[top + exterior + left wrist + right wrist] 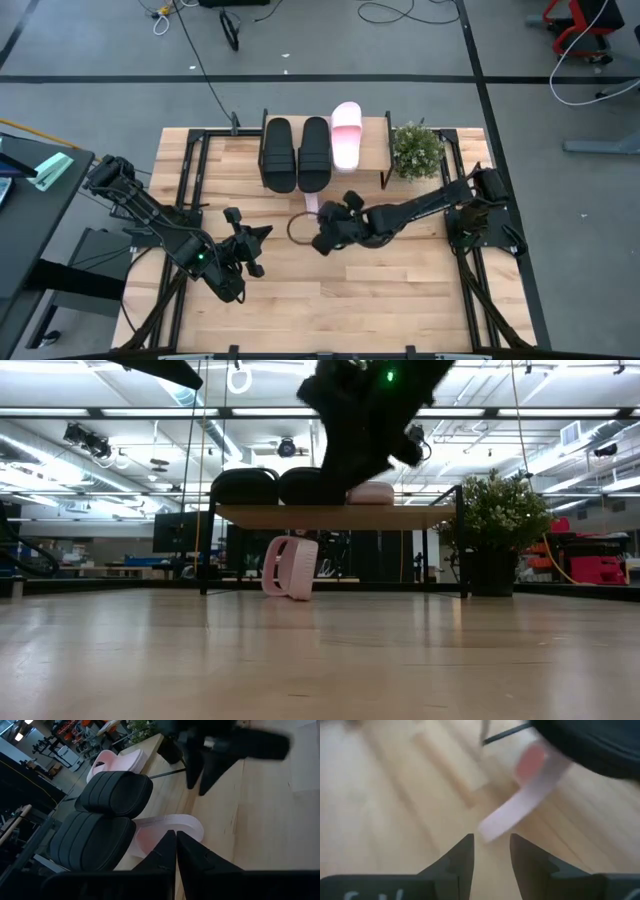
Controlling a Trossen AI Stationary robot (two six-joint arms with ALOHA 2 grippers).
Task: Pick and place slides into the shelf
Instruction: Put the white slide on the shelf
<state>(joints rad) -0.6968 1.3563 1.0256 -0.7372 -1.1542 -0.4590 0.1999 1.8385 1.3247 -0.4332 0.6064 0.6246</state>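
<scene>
From above, the fourth pink slide point(311, 203) is nearly hidden beside the shelf point(375, 150); the low view shows it on edge. The right gripper point(491, 851) hangs open near it, empty. The left gripper point(176, 851) is closed, empty.

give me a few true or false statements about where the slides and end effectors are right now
1. Two black slides lie on the shelf. True.
2. Both pink slides are on the shelf. False: one pink slide is on top, the other pink slide stands on its edge on the table below the shelf's front.
3. The right end effector is open and holds nothing. True.
4. The left end effector is wide open. False: its fingers are shut together.
5. A potted plant stands left of the shelf in the high view. False: it stands at the shelf's right end.
</scene>
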